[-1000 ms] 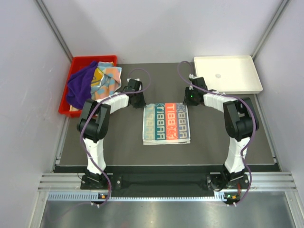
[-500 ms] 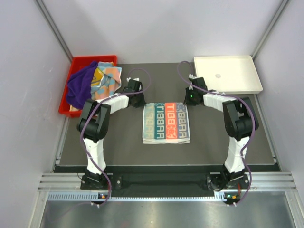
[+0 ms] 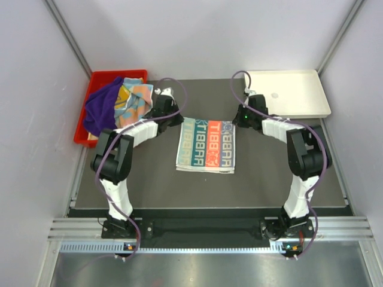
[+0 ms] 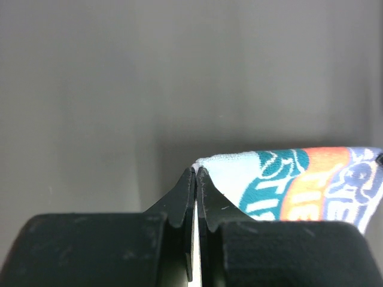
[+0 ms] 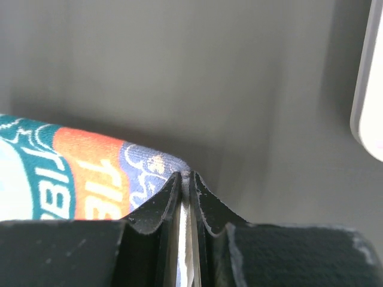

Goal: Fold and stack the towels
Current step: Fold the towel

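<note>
Grey matting (image 3: 149, 185) lies bare on the near side of the lettered towel (image 3: 206, 145), and narrower bare strips run along its left and right edges, inside the two arms. Pale walls (image 3: 36, 119) close the space on both sides and at the back. At the far left corner a red bin (image 3: 96, 81) holds a purple towel (image 3: 100, 109) and a patterned towel (image 3: 134, 100), well apart from the lettered one. A white tray (image 3: 287, 92) sits at the far right corner. The lettered towel is at the middle of the mat, nearly square from above, so no long axis can be picked out. Its teal, orange and pale bands run from far to near, and its near edge slants slightly. The left gripper (image 4: 196, 173) is pressed together on the towel's far left corner, with cloth caught between the fingertips. The right gripper (image 5: 185, 176) pinches the far right corner in the same way, a thin white layer showing between its fingers (image 5: 157, 203).
</note>
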`<state>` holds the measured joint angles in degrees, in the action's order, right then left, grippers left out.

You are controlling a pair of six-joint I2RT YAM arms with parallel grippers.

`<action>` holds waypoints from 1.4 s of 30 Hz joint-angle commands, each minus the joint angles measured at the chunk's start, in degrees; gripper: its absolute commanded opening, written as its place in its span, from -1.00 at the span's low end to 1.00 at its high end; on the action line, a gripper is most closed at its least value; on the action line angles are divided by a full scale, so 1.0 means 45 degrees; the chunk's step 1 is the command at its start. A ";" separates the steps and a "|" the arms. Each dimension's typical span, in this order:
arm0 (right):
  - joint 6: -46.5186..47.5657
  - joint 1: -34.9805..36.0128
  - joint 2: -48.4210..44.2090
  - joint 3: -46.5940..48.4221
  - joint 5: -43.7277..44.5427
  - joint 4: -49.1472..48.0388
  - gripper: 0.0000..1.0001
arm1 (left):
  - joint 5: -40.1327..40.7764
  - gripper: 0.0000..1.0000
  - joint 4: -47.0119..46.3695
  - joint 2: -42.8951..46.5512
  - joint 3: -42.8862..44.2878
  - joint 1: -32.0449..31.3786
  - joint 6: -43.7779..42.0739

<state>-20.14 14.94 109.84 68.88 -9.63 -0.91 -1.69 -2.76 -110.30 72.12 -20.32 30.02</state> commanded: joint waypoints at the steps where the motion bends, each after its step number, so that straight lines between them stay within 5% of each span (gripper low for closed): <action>1: -0.0075 -0.0097 -0.1263 -0.0423 -0.0399 -0.1594 -0.80 | -0.0443 -1.00 -0.2038 0.1190 -0.0555 0.0081 -0.0207; 25: -0.1051 0.0410 -0.5970 -0.6789 -0.0672 -0.3255 -0.79 | -0.1166 -1.00 -0.2647 0.5370 -0.6218 0.0023 0.0652; 42: -0.1208 0.1329 -0.7183 -0.7983 -0.0185 -0.3041 -0.77 | -0.1479 -1.00 -0.2394 0.6641 -0.8077 -0.0153 0.0731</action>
<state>-25.34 20.08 79.00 32.99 -11.68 -13.63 -7.97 -12.25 -81.60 36.45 -20.75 33.32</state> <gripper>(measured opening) 0.109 0.033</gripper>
